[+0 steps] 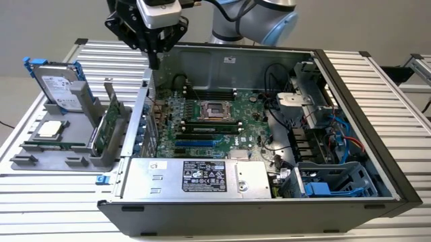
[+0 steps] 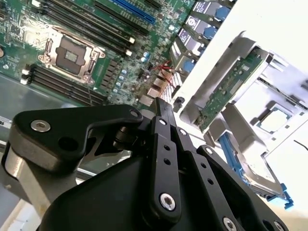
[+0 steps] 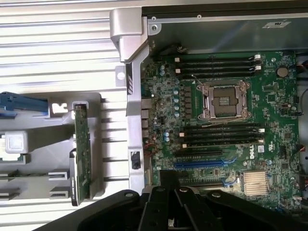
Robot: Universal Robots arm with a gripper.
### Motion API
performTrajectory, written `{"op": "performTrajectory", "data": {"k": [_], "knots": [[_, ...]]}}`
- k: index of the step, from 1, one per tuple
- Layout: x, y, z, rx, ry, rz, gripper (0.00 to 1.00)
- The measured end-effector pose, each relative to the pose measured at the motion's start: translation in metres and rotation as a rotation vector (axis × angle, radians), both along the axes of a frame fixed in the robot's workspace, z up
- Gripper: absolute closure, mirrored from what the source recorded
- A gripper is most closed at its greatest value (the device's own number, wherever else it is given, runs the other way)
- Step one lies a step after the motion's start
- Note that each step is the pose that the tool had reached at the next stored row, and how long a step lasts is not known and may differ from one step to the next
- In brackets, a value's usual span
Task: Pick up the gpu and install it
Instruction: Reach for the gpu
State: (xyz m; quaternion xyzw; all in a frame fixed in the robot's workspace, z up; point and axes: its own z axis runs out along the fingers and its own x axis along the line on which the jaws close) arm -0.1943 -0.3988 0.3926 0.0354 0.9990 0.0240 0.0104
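While one tool hangs closed and empty above the case edge | one gpu upright in holder

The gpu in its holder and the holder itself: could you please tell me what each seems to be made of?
The gpu: green circuit board, likely fibreglass laminate, with a shiny silvery end bracket, apparently bare metal. The holder: uniformly matte grey with moulded slots, probably plastic, though painted metal cannot be excluded.
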Motion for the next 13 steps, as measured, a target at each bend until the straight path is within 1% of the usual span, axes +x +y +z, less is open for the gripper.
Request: {"op": "performTrajectory", "data": {"k": [13], "knots": [[-0.0221,0.0000,0.0000,0.0000,0.0000,0.000,1.00]]}}
